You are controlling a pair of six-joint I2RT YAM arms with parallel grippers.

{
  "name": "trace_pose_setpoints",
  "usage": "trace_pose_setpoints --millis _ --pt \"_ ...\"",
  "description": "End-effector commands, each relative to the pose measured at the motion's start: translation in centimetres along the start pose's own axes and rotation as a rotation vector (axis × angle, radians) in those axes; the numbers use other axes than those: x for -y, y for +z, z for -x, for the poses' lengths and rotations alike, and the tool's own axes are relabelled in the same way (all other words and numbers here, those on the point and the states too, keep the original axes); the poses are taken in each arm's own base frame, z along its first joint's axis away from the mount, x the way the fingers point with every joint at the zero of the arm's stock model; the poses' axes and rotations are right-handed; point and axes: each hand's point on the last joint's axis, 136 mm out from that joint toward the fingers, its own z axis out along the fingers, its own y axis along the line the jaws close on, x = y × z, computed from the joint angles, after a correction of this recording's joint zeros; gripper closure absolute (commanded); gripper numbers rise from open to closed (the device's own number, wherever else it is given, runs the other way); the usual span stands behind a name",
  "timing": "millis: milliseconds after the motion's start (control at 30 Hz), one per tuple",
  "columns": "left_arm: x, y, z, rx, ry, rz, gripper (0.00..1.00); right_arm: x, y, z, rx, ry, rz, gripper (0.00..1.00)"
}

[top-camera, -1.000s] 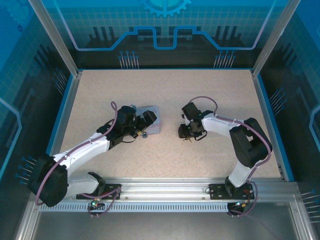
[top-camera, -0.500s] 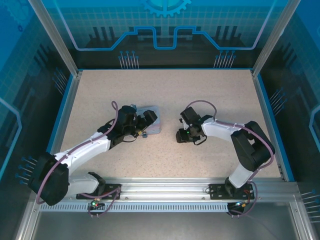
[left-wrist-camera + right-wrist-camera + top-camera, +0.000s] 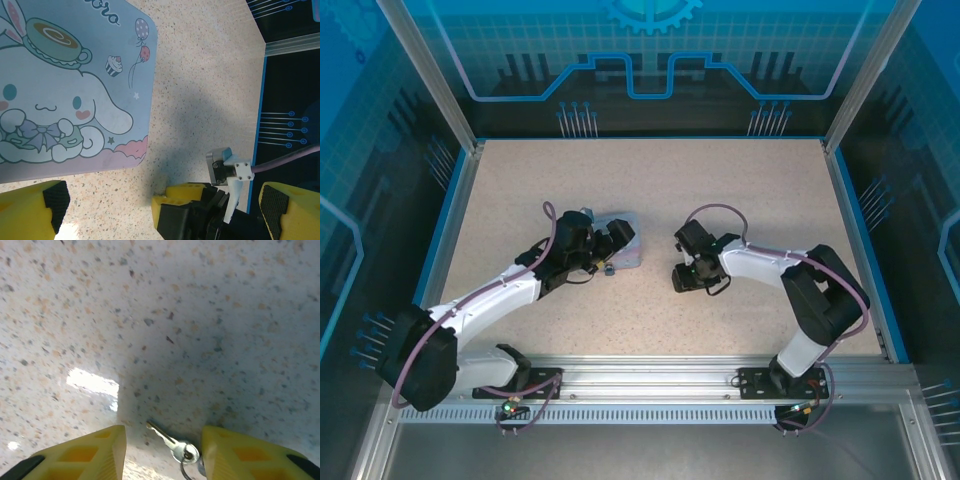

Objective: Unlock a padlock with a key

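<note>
Between the right gripper's point(image 3: 162, 454) jaws, which are spread apart and grasp nothing, the key point(image 3: 168, 439) lies flat on the speckled worktop point(image 3: 200, 315). Its blade points up-left in the right wrist view, its round head sits nearer the right-hand yellow finger point(image 3: 245, 455), and no contact with either finger can be made out. Seen from the top camera, the right gripper point(image 3: 684, 276) is angled down at the worktop near its middle, with the right arm point(image 3: 790, 275) bent back toward its base.

Left gripper point(image 3: 162, 196): jaws released and wide, nothing between the yellow fingertips point(image 3: 35, 210). From above, the left gripper point(image 3: 612, 243) hangs over the near part of the pale-blue tin point(image 3: 628, 232). The left wrist camera shows the tin point(image 3: 75, 85) lying flat, its lid printed with a cartoon rabbit-eared figure, a teacup and balloons.

Padlock point(image 3: 608, 269): none can be made out. Only the key is seen, by the right gripper.
</note>
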Motion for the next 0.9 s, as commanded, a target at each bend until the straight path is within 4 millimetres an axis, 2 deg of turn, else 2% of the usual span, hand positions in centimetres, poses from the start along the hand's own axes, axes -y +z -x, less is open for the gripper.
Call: trace_pose_setpoints --millis 0,367,567,633,867 --pt "0.0 0.2 -0.4 -0.015 -0.009 -0.006 0.01 1.8 -0.2 -2.8 -0.066 -0.037 -0.083 0.55" --pt "0.3 0.1 -0.4 -0.014 -0.013 -0.014 0.01 1.5 -0.2 -3.2 -0.078 -0.07 -0.114 0.57" --pt "0.1 0.1 -0.5 -0.017 -0.018 -0.012 0.01 1.7 0.4 -3.7 -0.098 -0.096 -0.164 0.63" --pt "0.2 0.1 -0.4 -0.015 -0.015 -0.015 0.01 1.2 0.2 -2.9 -0.081 -0.106 -0.172 0.64" --pt "0.2 0.2 -0.5 -0.017 -0.016 -0.014 0.01 0.9 0.7 -3.1 -0.09 -0.144 -0.222 0.68"
